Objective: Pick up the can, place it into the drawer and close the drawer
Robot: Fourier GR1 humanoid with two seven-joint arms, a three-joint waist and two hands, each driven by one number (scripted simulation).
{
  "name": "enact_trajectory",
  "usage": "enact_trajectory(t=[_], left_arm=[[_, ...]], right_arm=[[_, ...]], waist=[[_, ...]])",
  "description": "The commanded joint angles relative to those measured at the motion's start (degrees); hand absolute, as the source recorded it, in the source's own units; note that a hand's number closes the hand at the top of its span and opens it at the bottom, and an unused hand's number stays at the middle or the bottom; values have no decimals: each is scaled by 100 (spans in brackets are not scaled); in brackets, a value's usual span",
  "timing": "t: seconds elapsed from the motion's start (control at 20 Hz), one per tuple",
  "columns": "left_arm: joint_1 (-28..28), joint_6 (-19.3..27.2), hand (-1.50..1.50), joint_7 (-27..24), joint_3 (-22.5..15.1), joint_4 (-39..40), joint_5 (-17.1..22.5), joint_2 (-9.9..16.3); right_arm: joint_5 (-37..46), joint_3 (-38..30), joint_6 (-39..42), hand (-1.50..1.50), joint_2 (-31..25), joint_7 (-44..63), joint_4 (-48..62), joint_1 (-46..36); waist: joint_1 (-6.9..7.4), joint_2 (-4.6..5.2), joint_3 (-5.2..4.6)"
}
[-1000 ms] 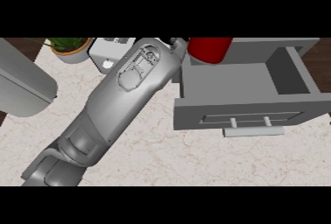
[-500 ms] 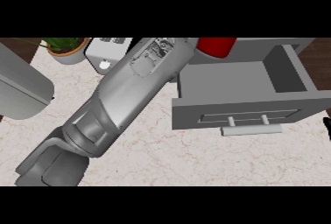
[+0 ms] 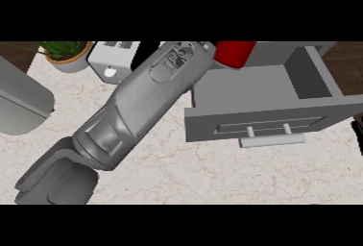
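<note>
Where visible, can [image 3: 234, 54] shows no writing

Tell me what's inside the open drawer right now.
The drawer's visible interior is bare grey. The red can sits at its back left corner, cut by the view's edge; the left forearm hides whether it's inside or still held above.

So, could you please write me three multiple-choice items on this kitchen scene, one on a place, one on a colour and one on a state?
1. Where is the potted plant?
A. the counter's far left corner
B. inside the drawer
C. beside the drawer's handle

2. What colour is the can?
A. blue
B. red
C. yellow

3. How does the drawer stand?
A. pushed shut
B. taken off the counter
C. pulled open

Key: 1 A, it stands at the view's top left; 2 B, the can by the forearm's far end is red; 3 C, its inside shows behind the front panel.
</note>
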Motion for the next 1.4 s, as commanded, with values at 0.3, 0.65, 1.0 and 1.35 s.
enact_trajectory(t=[0.3,0.65,1.0,1.35], left_arm=[[155,315,150,-471,-696,377,336,0],[187,356,150,-873,-886,746,406,0],[-60,761,-150,-384,-1120,815,637,0],[409,996,-150,-828,-1236,664,888,0]], right_arm=[[207,141,-190,-150,63,155,18,-272],[74,-27,-165,-150,-5,-71,356,-501],[36,48,22,-150,-173,106,120,-437],[102,108,-43,-150,-134,150,18,-475]], waist=[[-59,15,-3],[-239,94,5],[-344,74,6],[-302,78,-1]])
